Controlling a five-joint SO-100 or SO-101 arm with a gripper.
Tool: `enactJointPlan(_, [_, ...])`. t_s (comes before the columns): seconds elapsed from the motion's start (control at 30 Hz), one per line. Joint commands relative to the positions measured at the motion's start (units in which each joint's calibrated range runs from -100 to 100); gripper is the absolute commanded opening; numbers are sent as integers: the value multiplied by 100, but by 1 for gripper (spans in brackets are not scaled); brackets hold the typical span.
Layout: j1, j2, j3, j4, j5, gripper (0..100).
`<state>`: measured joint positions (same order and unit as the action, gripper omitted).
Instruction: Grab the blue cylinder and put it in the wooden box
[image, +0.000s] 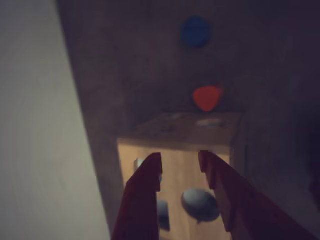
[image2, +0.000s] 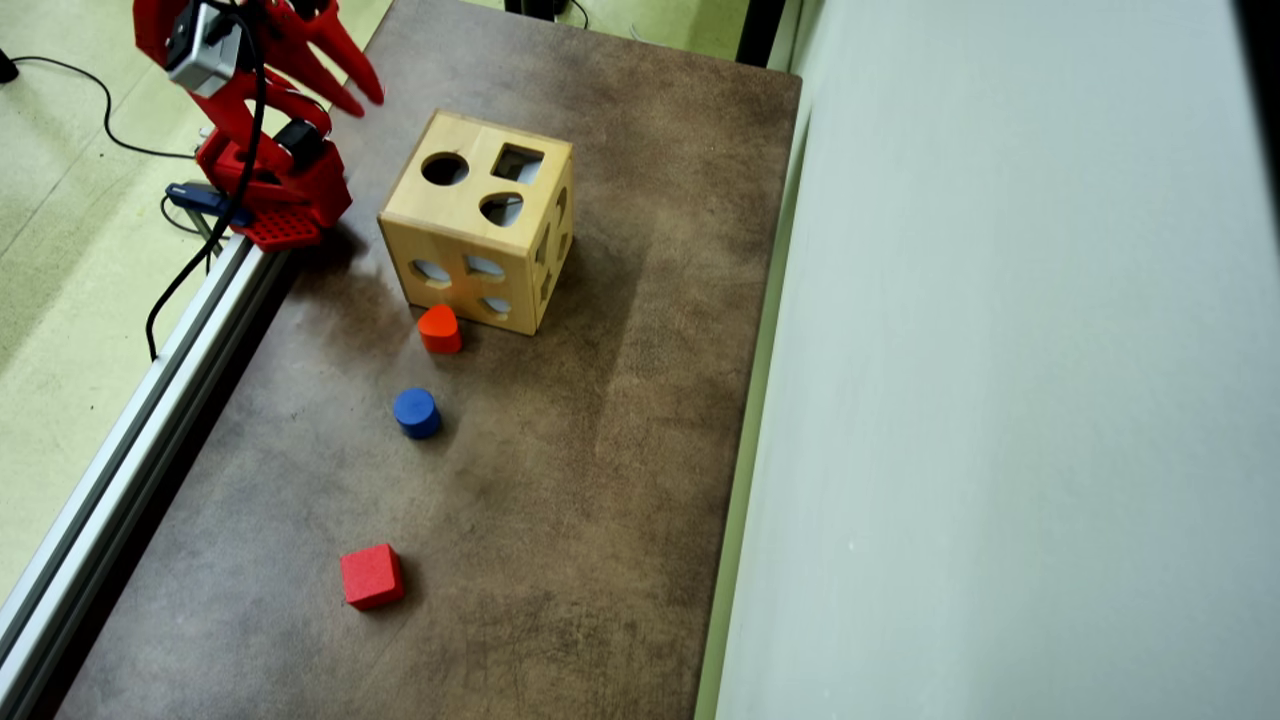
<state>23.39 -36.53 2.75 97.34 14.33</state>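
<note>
Brown and mottled, the table (image2: 620, 420) runs between a pale wall on the right of the overhead view and a metal rail (image2: 130, 450) on the left, with yellowish floor beyond the rail. Near the far left corner the red arm (image2: 265, 150) is clamped by its base to the table edge, a black cable hanging off it. Its gripper (image2: 355, 85) is raised in the air to the left of the wooden box (image2: 480, 220), apart from it; the jaws stand parted with nothing between them, and in the wrist view the two red fingers (image: 145, 195) frame the box's top face with a clear gap. The box sits upright with a round, a square and a rounded hole in its top face. Just beside its near face lies an orange-red rounded block (image2: 439, 328). The blue cylinder (image2: 416, 412) stands on its flat end a little nearer than that block, alone on the table, well apart from the gripper. A red cube (image2: 371, 576) rests farther down toward the near edge
</note>
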Motion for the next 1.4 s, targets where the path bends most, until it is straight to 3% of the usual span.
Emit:
enactJointPlan(0.0, [878,1279,-204,-63,381,13])
enactJointPlan(0.17, [1398,2205,-669,-779,674,14])
enactJointPlan(0.47, [1450,3461,-982,-1607,747,27])
enactJointPlan(0.87, [1405,3614,-875,-1656,703,28])
enactJointPlan(1.37, [1234,5109,-973,-1664,752,28])
